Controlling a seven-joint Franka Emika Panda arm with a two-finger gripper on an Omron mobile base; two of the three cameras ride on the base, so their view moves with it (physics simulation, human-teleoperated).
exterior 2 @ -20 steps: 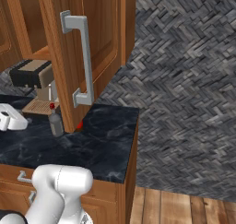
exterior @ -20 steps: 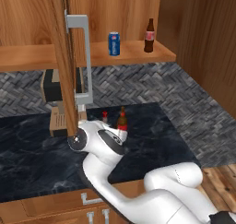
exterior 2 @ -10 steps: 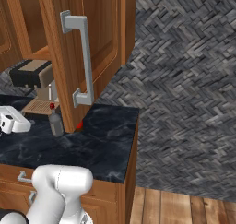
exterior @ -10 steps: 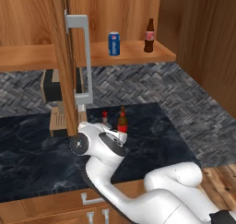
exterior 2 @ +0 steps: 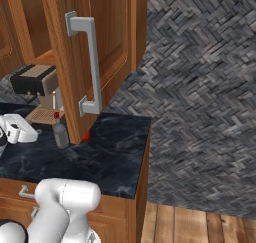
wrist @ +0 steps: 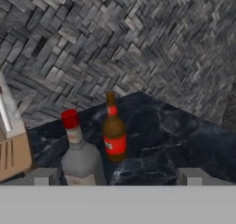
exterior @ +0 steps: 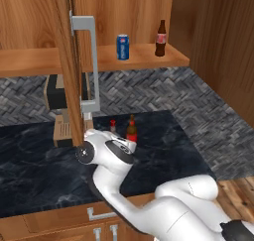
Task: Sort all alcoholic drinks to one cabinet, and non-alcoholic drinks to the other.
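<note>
Lately the white arm's hand has swung lower and closer over the dark marbled desk (exterior: 163, 136), and its camera now looks down at a slant at the two bottles standing there. Its dark fingers (wrist: 46, 176) stand wide apart and hold nothing.

Nearest the hand is the clear greyish square-shouldered liquor bottle with a red cap (wrist: 79, 156), just beside and slightly in front of the slimmer brown beer bottle with a red label (wrist: 114, 131). Both are upright, apart from each other by a small gap. My judgement: the hand is lining up for a grasp on one of these alcoholic drinks, probably the liquor bottle.

In front of them, an open wooden cabinet door with a grey bar handle (exterior: 85, 64) hangs over the desk, beside a dark coffee machine (exterior 2: 35, 82). Farther up, on the wooden cabinet shelf (exterior: 144, 56), the small blue soda can with a silver top (exterior: 122, 47) and the small dark cola bottle with a red-and-white label (exterior: 160, 38) stand near each other, already stowed. Grey herringbone tiles cover the wall (exterior: 163, 89) behind.
</note>
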